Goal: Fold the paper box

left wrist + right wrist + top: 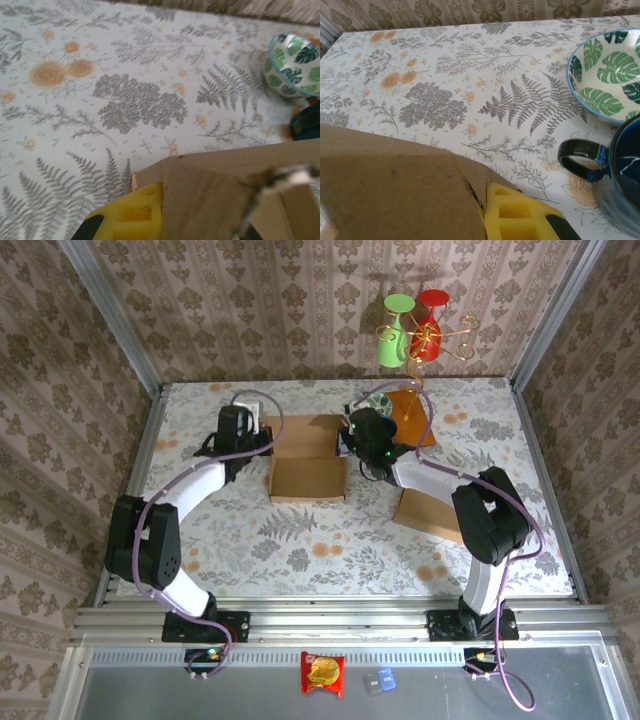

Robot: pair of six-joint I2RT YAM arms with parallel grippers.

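I see the paper box [306, 478] open on the desk [300, 540], between the arms. My left jaws pinch the left side of its raised lid, my right jaws the lid's right side, both closed tight.

Brown paper box being gripped from both sides
The paper box [306, 478] is being held open-topped between the grippers. Its lid's left side is being pinched by the closed left gripper [264, 438] and the lid's right side by the closed right gripper [344, 445].
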